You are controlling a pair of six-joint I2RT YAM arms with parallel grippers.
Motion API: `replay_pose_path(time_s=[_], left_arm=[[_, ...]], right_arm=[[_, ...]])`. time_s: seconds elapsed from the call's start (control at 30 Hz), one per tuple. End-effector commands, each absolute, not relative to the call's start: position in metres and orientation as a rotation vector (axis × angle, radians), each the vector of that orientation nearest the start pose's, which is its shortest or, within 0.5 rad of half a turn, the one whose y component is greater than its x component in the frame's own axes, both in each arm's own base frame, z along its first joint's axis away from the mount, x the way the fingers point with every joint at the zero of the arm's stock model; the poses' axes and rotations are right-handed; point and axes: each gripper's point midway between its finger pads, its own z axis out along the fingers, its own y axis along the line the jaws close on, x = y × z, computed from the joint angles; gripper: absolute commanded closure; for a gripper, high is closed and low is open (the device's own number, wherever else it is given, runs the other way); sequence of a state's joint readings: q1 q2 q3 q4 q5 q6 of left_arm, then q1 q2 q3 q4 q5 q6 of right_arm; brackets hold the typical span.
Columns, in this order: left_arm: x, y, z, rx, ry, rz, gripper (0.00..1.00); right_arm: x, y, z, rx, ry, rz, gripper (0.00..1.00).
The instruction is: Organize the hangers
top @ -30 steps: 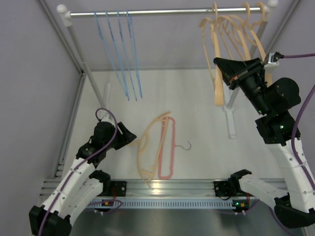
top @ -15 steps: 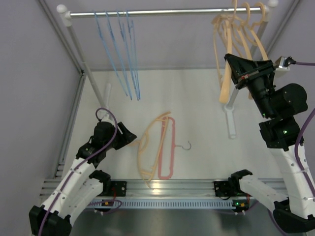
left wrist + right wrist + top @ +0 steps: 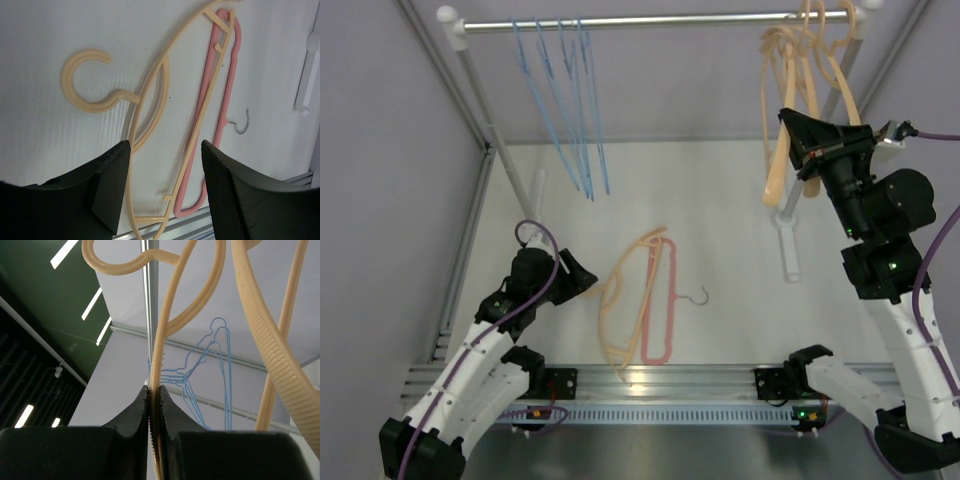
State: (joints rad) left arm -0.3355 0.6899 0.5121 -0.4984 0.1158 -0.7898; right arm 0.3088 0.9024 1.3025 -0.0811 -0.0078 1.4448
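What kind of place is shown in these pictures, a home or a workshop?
Probably a robot test booth, not a home: a silver rail with blue hangers stands over a white table, enclosed by plain walls, with two arms bolted at its edge.

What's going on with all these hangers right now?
The right gripper is shut on a peach hanger, holding it up at the rail beside other peach hangers; four blue hangers hang further left. The left gripper, open, hovers over a loose peach hanger and a pink hanger lying on the table.
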Motion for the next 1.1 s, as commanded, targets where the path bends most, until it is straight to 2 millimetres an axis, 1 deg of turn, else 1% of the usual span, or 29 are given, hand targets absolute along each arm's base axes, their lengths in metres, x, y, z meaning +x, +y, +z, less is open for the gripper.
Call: replay_pose_path(time_s=[0.0,0.3,0.6,0.77,1.07], left_arm=[[0.217,-0.127,0.125,-0.442,2.265,-0.725,0.37],[0.217,-0.127,0.123,-0.445,2.273,-0.718,0.37],[0.217,-0.127,0.122,-0.445,2.275,-0.717,0.37],[0.218,-0.127,0.123,-0.447,2.276,-0.719,0.37],[0.217,-0.127,0.121,-0.445,2.281,-0.717,0.37]], right_arm=[[0.276,0.118,0.56,0.776,1.107,1.498,1.0],[0.285,0.118,0.555,0.798,1.119,1.479,1.0],[0.284,0.118,0.569,0.771,1.112,1.468,1.0],[0.284,0.117,0.568,0.777,1.118,1.456,1.0],[0.292,0.117,0.57,0.784,1.128,1.438,1.0]])
